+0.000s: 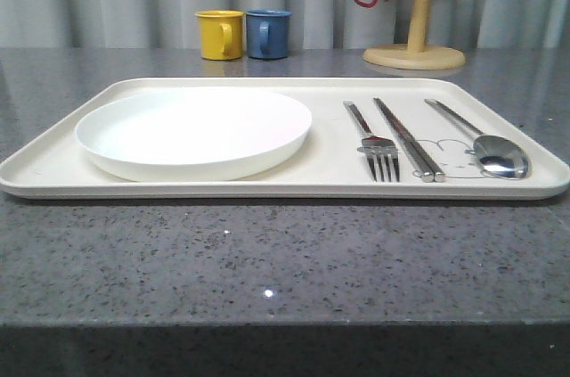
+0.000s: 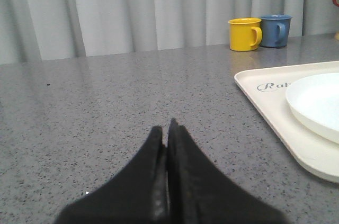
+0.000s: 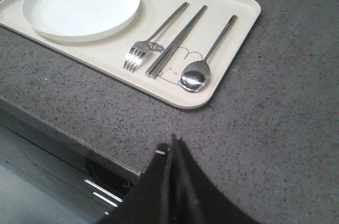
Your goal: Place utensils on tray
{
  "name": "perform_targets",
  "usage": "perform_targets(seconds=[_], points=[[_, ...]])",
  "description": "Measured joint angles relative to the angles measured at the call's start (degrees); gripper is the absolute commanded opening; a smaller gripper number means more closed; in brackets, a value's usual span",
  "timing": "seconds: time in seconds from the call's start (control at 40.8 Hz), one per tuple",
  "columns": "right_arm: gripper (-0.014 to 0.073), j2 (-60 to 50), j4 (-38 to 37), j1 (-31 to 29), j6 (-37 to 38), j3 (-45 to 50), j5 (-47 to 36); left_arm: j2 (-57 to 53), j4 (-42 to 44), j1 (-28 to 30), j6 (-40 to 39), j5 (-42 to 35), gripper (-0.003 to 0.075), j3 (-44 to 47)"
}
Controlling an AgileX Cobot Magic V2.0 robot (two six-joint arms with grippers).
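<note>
With the silver fork (image 1: 381, 152), flat metal chopsticks (image 1: 407, 139) and long-handled spoon (image 1: 485, 145) lying on the cream rectangular tray (image 1: 223, 188), both arms' fingers (image 2: 168, 144) (image 3: 172, 152), pressed together empty, should probably just hold clear.

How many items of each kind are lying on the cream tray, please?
Round white plate: 1
Silver metal fork: 1
Pair of flat metal chopsticks: 1
Long-handled silver spoon: 1
Total: 4 on the rectangular cream tray

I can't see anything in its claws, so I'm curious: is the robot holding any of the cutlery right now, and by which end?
Nothing is held. The left gripper and right gripper are both shut and empty; the fork, chopsticks and spoon lie on the tray.
</note>
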Motion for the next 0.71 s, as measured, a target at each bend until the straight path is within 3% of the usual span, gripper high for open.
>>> perform_targets(seconds=[0.71], points=[[-0.0068, 0.0, 0.0, 0.0, 0.0, 0.0, 0.0, 0.0, 0.2, 1.4, -0.1, 0.0, -0.0018, 0.0]])
